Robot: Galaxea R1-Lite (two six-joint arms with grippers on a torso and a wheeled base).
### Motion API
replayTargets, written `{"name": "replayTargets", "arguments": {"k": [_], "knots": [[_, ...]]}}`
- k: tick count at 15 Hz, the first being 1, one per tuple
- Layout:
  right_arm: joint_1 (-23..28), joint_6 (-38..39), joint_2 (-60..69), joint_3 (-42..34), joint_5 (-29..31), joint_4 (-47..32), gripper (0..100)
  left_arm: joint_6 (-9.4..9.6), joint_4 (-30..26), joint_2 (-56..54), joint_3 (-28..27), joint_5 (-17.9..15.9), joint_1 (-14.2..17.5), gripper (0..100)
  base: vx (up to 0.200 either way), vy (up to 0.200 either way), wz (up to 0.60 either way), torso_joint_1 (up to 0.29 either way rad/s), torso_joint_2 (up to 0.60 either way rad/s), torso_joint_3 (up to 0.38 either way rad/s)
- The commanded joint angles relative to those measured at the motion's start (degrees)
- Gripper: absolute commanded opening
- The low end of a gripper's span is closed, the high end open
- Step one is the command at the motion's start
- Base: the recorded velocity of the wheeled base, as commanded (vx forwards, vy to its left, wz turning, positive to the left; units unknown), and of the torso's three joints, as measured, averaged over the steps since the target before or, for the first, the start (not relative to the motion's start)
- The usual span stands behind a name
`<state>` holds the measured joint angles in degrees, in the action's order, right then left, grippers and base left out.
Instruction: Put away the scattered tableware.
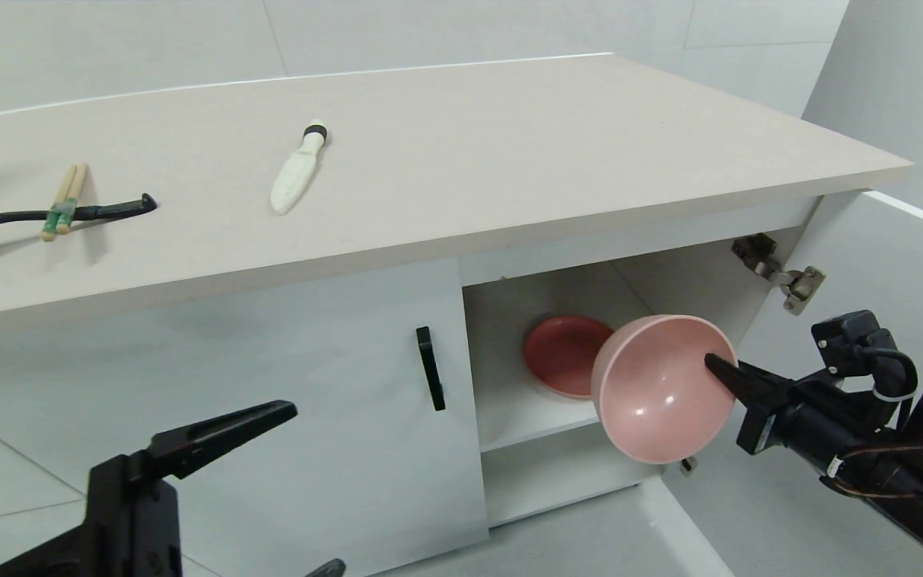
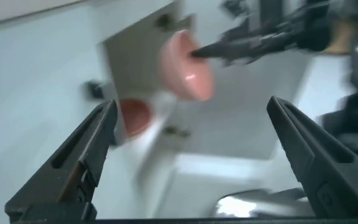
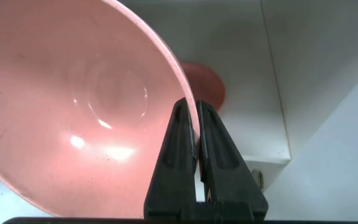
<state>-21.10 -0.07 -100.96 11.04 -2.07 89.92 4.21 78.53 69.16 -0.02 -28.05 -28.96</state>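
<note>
beige countertop (image 1: 509,144) over an open cabinet (image 1: 774,264), my right gripper (image 1: 719,369) pinching the pink bowl (image 1: 654,393) by its rim before the shelf (image 1: 534,425), probably a red plate (image 1: 562,353) behind, left gripper (image 2: 191,107) spread wide, low

The left end effector (image 1: 313,489) and right end effector (image 1: 710,362) are black, with long tapered fingers (image 1: 221,429)

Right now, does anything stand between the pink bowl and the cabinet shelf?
Nothing visible does. The right pincer holds the pink bowl before the open cabinet; a red plate already lies on the shelf.
</note>
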Motion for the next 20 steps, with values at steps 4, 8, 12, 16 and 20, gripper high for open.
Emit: {"name": "replayTargets", "arguments": {"k": [4,8,12,16,20], "knots": [[0.01,-0.01,-3.01,0.03,-0.04,0.08,0,1.95,-44.08,-43.84,-0.42,1.86,17.89,100,0.0,0.0,0.0,0.0,0.0,0.0],[-0.17,-0.1,-3.36,-0.15,-0.04,0.08,0,-5.61,-54.19,-54.48,-0.42,4.76,26.15,100,0.0,0.0,0.0,0.0,0.0,0.0],[-0.08,-0.1,-5.65,-0.06,0.05,0.08,0,-2.45,-71.59,-63.8,0.02,8.54,30.72,100,0.0,0.0,0.0,0.0,0.0,0.0],[-0.08,-0.1,-10.22,3.81,-0.04,0.08,0,0.19,-75.98,-65.11,0.02,16.36,31.78,100,0.0,0.0,0.0,0.0,0.0,0.0],[-0.08,-0.19,-14.0,8.12,-0.04,0.08,0,-1.57,-75.9,-65.03,0.02,18.73,31.78,100,0.0,0.0,0.0,0.0,0.0,0.0]]}}
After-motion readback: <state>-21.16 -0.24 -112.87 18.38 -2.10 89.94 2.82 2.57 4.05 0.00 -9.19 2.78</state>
